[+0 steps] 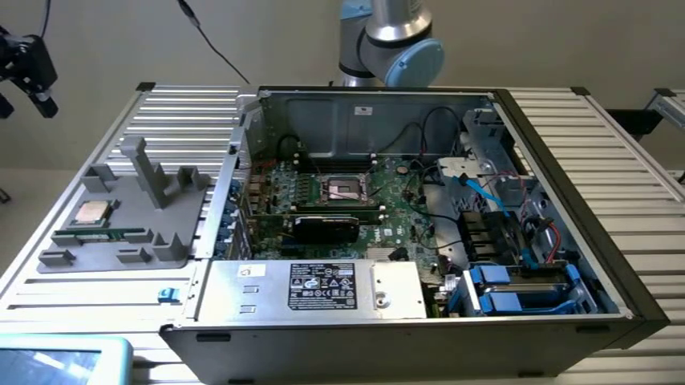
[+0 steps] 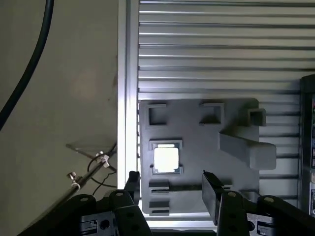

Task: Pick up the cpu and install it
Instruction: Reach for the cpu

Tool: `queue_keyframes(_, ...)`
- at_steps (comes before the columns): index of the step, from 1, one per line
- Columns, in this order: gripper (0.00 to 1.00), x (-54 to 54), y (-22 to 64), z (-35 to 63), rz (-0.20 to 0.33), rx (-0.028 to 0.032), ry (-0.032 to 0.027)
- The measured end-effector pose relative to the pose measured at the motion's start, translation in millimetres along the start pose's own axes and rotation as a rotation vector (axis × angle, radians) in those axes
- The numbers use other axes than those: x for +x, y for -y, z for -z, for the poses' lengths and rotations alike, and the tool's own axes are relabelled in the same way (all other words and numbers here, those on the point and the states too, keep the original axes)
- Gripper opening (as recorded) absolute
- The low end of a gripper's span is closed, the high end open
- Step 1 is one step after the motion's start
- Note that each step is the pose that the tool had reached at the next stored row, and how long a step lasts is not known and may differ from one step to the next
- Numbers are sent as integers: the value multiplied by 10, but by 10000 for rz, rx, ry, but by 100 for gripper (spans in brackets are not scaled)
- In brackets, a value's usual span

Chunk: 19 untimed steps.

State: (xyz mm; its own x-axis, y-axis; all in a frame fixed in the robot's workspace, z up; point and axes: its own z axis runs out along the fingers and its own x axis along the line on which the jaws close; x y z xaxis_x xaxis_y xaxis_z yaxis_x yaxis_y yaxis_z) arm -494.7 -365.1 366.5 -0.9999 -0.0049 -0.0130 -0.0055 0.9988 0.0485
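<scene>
The cpu (image 1: 90, 212) is a small square chip with a shiny silver top, lying flat in a recess of the grey holder tray (image 1: 160, 241) at the exterior view's left. In the wrist view the cpu (image 2: 166, 159) glares bright on the tray (image 2: 197, 142). My gripper (image 1: 26, 103) hangs high above and beyond the tray's left side, well apart from it. Its black fingers (image 2: 211, 194) stand open with nothing between them, and the gripper (image 2: 172, 189) frames the chip from above. The metal-framed socket (image 1: 345, 188) sits on the motherboard inside the open computer case.
A long green memory stick (image 1: 102, 236) lies in a tray slot in front of the cpu. A tall grey post (image 1: 144, 172) rises from the tray. The case (image 1: 428, 241) holds cables, a power supply (image 1: 310, 287) and blue drive bays (image 1: 514, 293). Ribbed metal tabletop (image 1: 621, 184) surrounds it.
</scene>
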Motion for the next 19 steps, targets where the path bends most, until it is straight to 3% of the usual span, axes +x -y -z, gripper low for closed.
queue_keyframes(19, 62, 7, 47, -344, 199, -10, -19)
